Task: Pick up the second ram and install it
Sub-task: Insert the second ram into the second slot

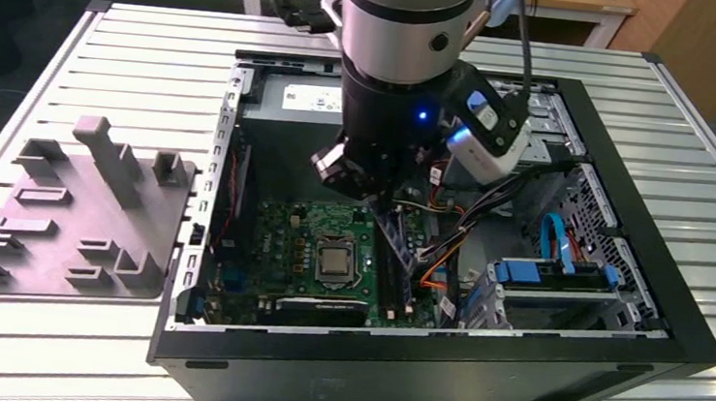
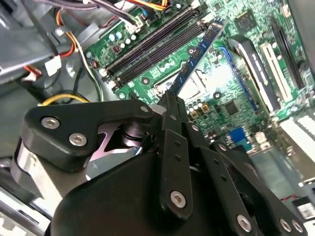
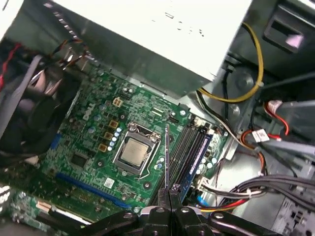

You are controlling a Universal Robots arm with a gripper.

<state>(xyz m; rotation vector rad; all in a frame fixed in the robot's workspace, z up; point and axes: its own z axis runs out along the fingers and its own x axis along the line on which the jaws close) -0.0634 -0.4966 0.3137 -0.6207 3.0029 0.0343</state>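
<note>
I had the gripper point(image 2: 170, 98) closed on the near end of the second ram point(image 2: 197, 54), whose long axis ran straight out from it, down toward the processor point(image 3: 134, 151) side of the memory slots point(image 2: 152, 45).

Bright glare on power supply point(image 3: 147, 29); shadow inside case point(image 1: 421, 366)

arm point(image 1: 406, 30): upper part chopped off by the exterior view's edge
power supply point(image 1: 292, 98): arm blocks a good chunk of it
ram stick point(image 2: 197, 54): near end buried between the fingers point(image 2: 172, 145), second wrist view
fan point(image 3: 29, 115): partly off-frame in the first wrist view
</note>
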